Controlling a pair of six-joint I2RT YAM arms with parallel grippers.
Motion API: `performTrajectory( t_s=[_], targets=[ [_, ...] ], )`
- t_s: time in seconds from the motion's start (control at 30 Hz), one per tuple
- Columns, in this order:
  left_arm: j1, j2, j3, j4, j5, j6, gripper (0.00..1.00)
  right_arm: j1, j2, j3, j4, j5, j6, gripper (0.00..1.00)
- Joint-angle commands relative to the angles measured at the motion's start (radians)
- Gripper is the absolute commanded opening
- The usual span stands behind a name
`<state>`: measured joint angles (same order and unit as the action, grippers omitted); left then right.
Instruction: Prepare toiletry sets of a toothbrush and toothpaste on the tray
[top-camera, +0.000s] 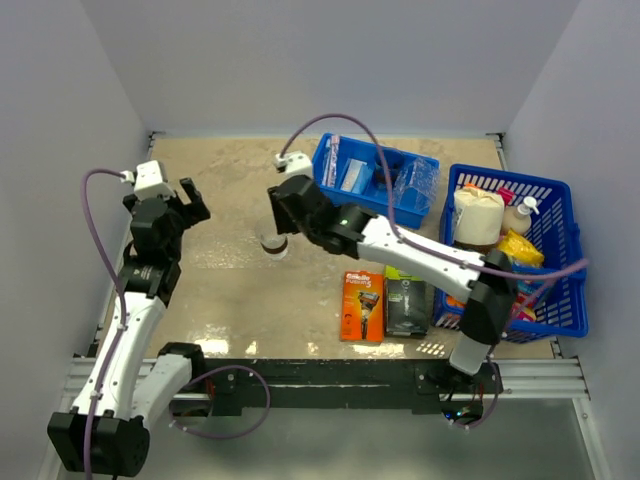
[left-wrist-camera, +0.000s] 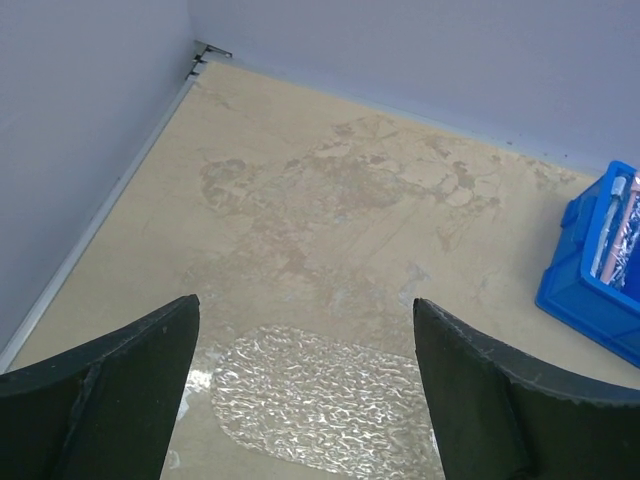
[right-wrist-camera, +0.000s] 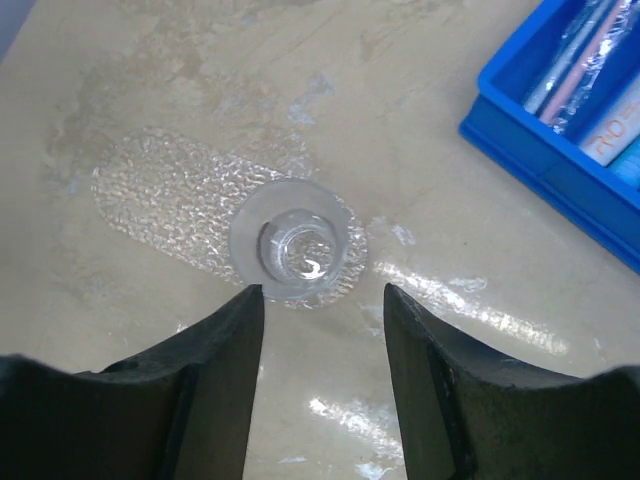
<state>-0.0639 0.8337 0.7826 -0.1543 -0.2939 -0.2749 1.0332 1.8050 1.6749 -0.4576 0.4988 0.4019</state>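
Fingers of the right gripper are hanging parted, empty, beside the clear cup, left gripper gaping wide, orange pack showing "Gillette".

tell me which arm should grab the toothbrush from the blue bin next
Right. The right claw hangs open by the cup on the tray, close to the blue bin; the left claw is far off to the left.
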Motion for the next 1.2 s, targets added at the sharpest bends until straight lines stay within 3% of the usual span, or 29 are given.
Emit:
performTrajectory(
  t_s=[0.0,0.1,0.3,0.47,0.63,1.17],
  targets=[
    [-0.112,0.022,-0.003,-0.019,-0.005,-0.036,0.89,-0.141,-0.224,-0.209,0.109,-0.141,0.038,0.55],
    [-0.178,0.079,0.032,-0.059,-0.016,-0.058,0.89,-0.228,-0.353,-0.342,0.129,-0.178,0.031,0.59],
    [-0.205,0.171,0.02,-0.076,0.07,-0.102,0.88,-0.366,-0.528,-0.478,0.073,-0.151,-0.005,0.63],
    [-0.208,0.254,0.012,-0.041,0.232,-0.122,0.75,-0.42,-0.633,-0.544,0.066,-0.129,-0.018,0.65],
    [-0.223,0.333,0.043,-0.076,0.254,-0.101,0.66,-0.424,-0.659,-0.555,0.054,-0.14,-0.017,0.66],
    [-0.297,0.465,0.084,-0.083,0.233,-0.096,0.58,-0.424,-0.648,-0.607,0.083,-0.184,-0.009,0.66]
  ],
)
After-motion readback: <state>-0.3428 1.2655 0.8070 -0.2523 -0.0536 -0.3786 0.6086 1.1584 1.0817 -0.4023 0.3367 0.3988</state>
